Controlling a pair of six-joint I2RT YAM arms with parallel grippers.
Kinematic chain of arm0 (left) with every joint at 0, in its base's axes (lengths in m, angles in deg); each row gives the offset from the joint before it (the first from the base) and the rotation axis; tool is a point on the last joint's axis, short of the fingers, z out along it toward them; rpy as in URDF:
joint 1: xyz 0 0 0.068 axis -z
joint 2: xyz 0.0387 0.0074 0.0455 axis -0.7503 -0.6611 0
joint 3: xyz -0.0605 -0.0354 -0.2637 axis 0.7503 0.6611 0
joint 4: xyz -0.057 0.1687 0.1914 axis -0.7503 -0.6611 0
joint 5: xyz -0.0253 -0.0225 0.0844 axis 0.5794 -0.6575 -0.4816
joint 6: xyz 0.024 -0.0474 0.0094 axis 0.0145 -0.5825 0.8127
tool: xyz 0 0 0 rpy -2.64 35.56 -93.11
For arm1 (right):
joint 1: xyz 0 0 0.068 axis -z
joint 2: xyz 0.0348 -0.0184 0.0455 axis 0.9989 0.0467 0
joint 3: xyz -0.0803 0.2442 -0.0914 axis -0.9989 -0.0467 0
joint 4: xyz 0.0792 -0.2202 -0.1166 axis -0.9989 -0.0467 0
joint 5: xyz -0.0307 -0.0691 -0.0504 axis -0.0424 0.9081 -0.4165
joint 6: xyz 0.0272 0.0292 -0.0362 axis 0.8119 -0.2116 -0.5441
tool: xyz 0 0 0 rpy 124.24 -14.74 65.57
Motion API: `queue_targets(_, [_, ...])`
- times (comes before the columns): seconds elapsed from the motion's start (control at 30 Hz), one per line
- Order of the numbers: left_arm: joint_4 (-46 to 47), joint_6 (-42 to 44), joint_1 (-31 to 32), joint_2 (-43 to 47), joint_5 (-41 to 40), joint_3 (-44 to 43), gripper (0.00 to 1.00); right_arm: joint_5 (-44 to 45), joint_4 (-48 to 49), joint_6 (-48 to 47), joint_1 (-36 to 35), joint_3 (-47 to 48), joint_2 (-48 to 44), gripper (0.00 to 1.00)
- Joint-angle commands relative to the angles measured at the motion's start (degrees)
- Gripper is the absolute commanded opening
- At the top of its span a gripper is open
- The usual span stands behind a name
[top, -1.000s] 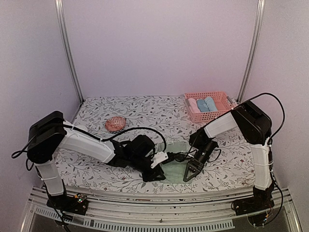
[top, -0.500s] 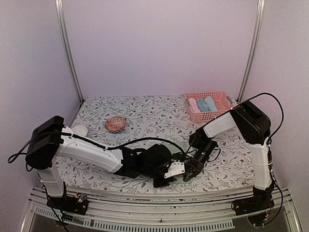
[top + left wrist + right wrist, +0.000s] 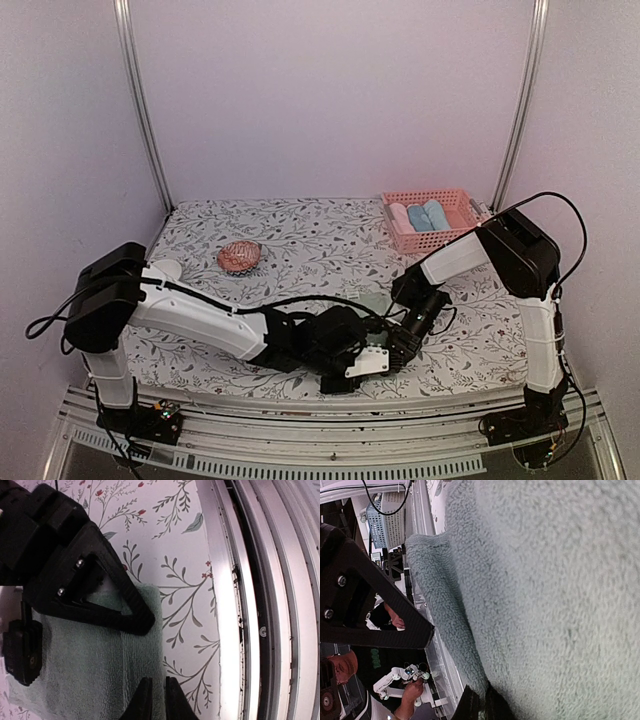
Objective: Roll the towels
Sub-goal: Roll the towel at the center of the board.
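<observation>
Sage-green terry towel on floral tablecloth, left pincer part open and right pincer clenched on its edge

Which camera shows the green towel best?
The left wrist view: the green towel lies flat on the flowered cloth, its folded edge clear. The right wrist view is so close it shows mostly fluffy fabric. The top view shows just a sliver.

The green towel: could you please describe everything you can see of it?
The green towel is pale sage terry, looped and soft, with a hemmed band along one side. It lies on the floral table by the front edge. The left gripper is part open at its edge; the right gripper is shut on it.
</observation>
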Motion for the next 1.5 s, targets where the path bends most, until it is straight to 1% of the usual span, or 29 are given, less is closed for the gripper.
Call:
queue_targets(0.0, [-2.89,0.84,0.57,-2.50,0.50,-2.20,0.17,12.17,3.47,-0.10,0.06,-1.71,4.47,0.04])
queue_targets(0.07, [-3.14,0.88,0.51,-5.22,-1.13,-2.75,0.18,12.12,3.43,-0.06,0.06,-1.70,4.50,0.04])
queue_targets(0.17, [-3.13,1.24,0.44,-6.95,-5.25,-3.59,0.24,11.91,3.46,-0.10,0.04,-1.70,4.47,0.04])
queue_targets(0.33, [-2.81,1.62,0.42,-6.46,-5.63,-3.44,0.28,11.64,3.43,-0.36,0.06,-1.71,4.30,0.04])
queue_targets(0.5, [-1.62,1.96,0.49,-0.88,-3.88,-1.57,0.28,11.46,3.30,-0.53,0.05,-1.70,4.27,0.04])
queue_targets(0.6, [1.08,3.05,0.42,1.23,-5.05,0.41,0.28,11.39,3.29,-0.46,0.06,-1.70,4.36,0.04])
queue_targets(0.67, [1.44,3.63,0.09,0.85,-5.19,0.99,0.30,11.42,3.29,-0.54,0.06,-1.70,4.51,0.04])
queue_targets(0.8, [-1.46,2.99,-0.50,-2.37,-6.52,-1.36,0.30,11.40,3.25,-0.61,0.04,-1.70,4.56,0.04])
queue_targets(0.9, [-2.84,2.45,-0.69,-4.79,-5.63,-2.04,0.30,11.36,3.12,-0.63,0.06,-1.71,4.53,0.04])
queue_targets(1.1, [-3.57,1.38,-1.12,-5.75,-4.62,-1.70,0.29,11.37,3.25,-0.63,0.06,-1.70,4.53,0.04])
queue_targets(1.23, [-3.65,-0.01,-1.25,-6.06,-5.74,-1.44,0.29,11.35,3.19,-0.67,0.05,-1.70,4.57,0.04])
queue_targets(1.33, [-1.89,-0.45,-1.31,-4.41,-7.10,-0.45,0.30,11.38,3.16,-0.63,0.10,-1.70,4.65,0.04])
queue_targets(1.47, [-1.97,0.35,-1.48,-3.76,-5.07,-0.11,0.28,10.84,2.70,-0.73,0.05,-1.75,4.67,0.04])
